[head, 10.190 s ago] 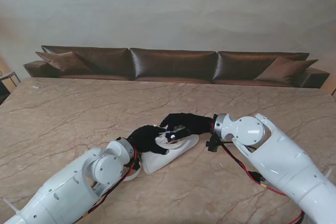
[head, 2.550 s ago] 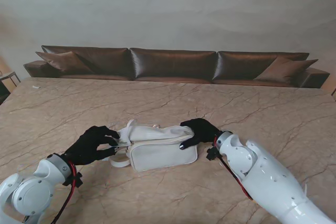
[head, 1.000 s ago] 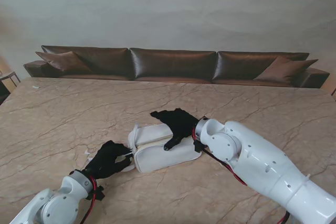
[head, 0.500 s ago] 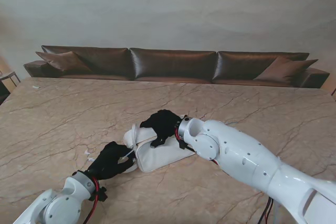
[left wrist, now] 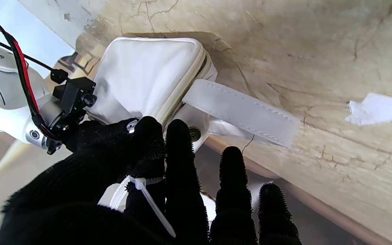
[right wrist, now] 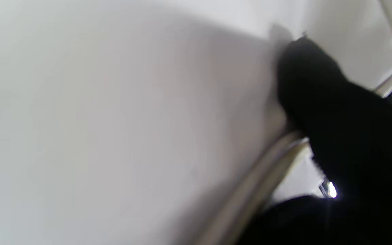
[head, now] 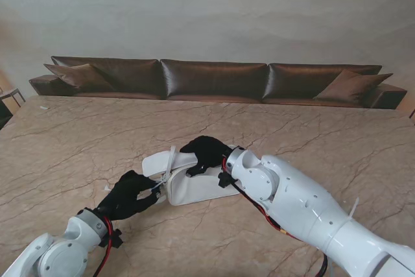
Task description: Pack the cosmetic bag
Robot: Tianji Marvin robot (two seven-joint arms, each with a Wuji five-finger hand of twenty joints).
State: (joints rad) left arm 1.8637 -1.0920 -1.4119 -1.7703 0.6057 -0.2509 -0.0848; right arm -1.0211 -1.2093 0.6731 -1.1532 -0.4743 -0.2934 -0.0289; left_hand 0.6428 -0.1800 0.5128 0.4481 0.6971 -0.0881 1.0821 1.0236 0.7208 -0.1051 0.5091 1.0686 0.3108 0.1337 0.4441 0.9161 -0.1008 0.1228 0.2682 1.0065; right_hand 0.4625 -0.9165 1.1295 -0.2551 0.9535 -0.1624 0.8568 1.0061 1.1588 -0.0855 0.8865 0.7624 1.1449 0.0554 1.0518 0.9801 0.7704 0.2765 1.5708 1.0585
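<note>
The white cosmetics bag (head: 198, 186) lies on the marble table in front of me, its zip (left wrist: 179, 102) running along the top edge. A white strap (left wrist: 240, 112) sticks out from its left end. My left hand (head: 133, 196) is at that end, with thumb and forefinger (left wrist: 148, 136) pinched on the zip pull and its white cable tie (left wrist: 151, 200). My right hand (head: 204, 154) lies over the bag's top, fingers curled on it. In the right wrist view a black finger (right wrist: 318, 102) presses on the blurred white bag (right wrist: 114, 119). The bag's contents are hidden.
A small white scrap (head: 107, 188) lies on the table left of my left hand. The marble table (head: 311, 141) stretches far to all sides. A brown sofa (head: 214, 79) runs along the far edge.
My right hand has slid left along the bag's top and the bag's left end and strap have lifted. My left hand has moved to the bag's left end, its fingers wider apart.
</note>
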